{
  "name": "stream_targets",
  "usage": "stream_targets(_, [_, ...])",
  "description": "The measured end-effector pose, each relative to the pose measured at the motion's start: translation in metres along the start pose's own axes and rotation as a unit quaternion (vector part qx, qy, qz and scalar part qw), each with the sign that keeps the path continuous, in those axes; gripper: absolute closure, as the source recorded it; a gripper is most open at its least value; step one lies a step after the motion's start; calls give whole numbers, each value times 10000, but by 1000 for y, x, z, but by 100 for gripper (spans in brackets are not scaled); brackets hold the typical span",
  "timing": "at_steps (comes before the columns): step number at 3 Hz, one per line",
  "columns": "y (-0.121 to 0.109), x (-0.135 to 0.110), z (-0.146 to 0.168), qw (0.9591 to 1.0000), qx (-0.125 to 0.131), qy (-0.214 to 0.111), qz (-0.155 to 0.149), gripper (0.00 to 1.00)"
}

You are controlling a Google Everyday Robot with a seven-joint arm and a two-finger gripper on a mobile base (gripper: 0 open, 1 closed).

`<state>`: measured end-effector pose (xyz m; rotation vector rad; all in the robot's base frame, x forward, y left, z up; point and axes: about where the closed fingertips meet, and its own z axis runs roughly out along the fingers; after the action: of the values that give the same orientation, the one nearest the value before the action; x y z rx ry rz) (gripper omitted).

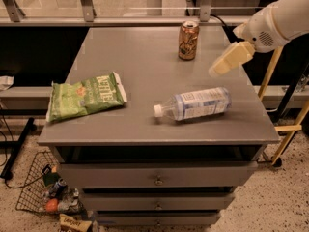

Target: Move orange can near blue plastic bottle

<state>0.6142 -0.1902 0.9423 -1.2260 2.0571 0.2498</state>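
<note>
Cream pincer (215, 70) near orange can (188, 40), arm (285, 18) cropped.

The bench top (145, 57) is being shown as smooth, matt grey, with a dull sheen toward its far edge. Near the far right corner, the orange can (188, 41) is being seen as glossy metal, its silver top being lit. Toward the front right corner, the blue plastic bottle (195, 104) is being shown as clear, shiny plastic, with a smooth white cap. Near the left edge, the green chip bag (87, 96) is being seen as crinkled, glossy film. Above the right edge, the gripper (219, 66) is being held, its smooth, matt cream casing looking like plastic.
</note>
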Motion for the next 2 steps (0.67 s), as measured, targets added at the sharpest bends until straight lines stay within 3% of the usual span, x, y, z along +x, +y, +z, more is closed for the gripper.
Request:
stream_targets(1, [-18, -8, 10, 9993, 254, -250, 97, 0])
stream_targets(2, [-18, -8, 10, 9993, 258, -249, 90, 0])
